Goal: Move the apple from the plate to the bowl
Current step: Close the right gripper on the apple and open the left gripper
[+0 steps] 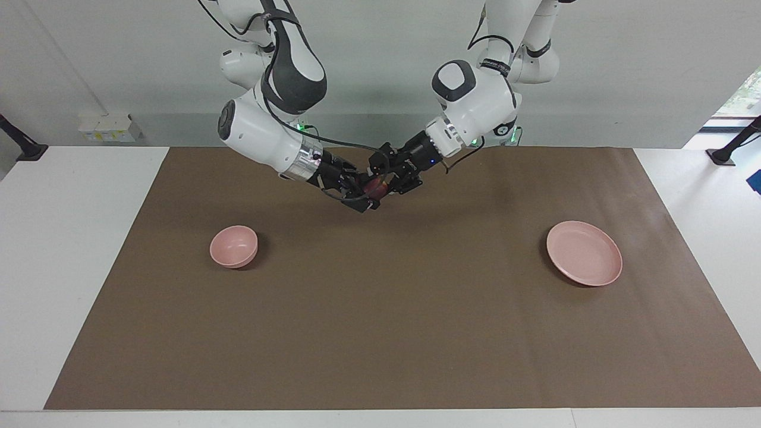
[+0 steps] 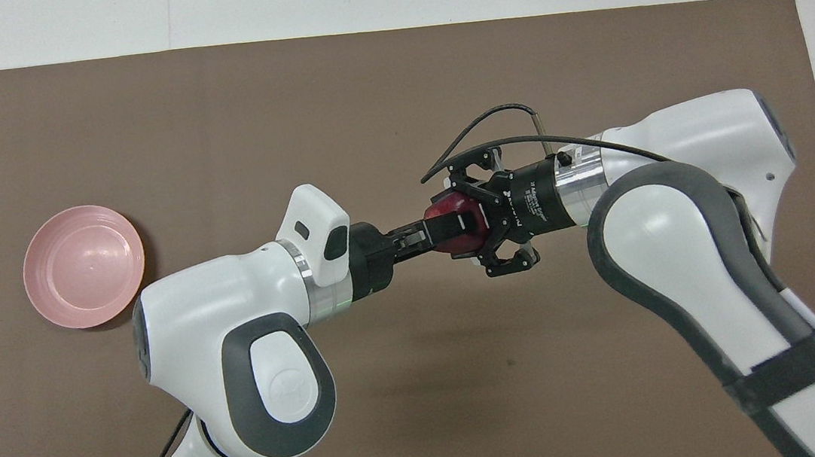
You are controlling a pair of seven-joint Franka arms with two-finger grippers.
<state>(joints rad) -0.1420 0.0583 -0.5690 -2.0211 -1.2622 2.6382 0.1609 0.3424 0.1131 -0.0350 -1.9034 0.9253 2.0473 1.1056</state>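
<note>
toward the right arm's end edge of the table (image 1: 59,267), on the brown mat (image 1: 380,333), the small deep pink bowl (image 1: 233,246) stands upright with nothing in it. toward the left arm's end edge lies the wide flat pink plate (image 1: 584,252), also with nothing on it. bowl and plate are well apart, both about midway between the robots' edge and the edge away from the robots.

the apple (image 1: 376,189), dark red, is in neither of them. it is up in the air over the bare mat, between the bowl and the plate and closer to the robots' edge of the table, caught where my two grippers meet.

my left arm bends down and in from its end, wrist tilted low, and my left gripper (image 1: 385,179) has its two narrow fingers closed on the apple, one black finger (image 2: 454,222) lying flat against the red skin. my right arm comes in from its own end, forearm sloping down, and my right gripper (image 1: 364,199) points straight at the left one, set against the same apple from the opposing direction. whether my right gripper has hold of the apple i cannot tell.
</note>
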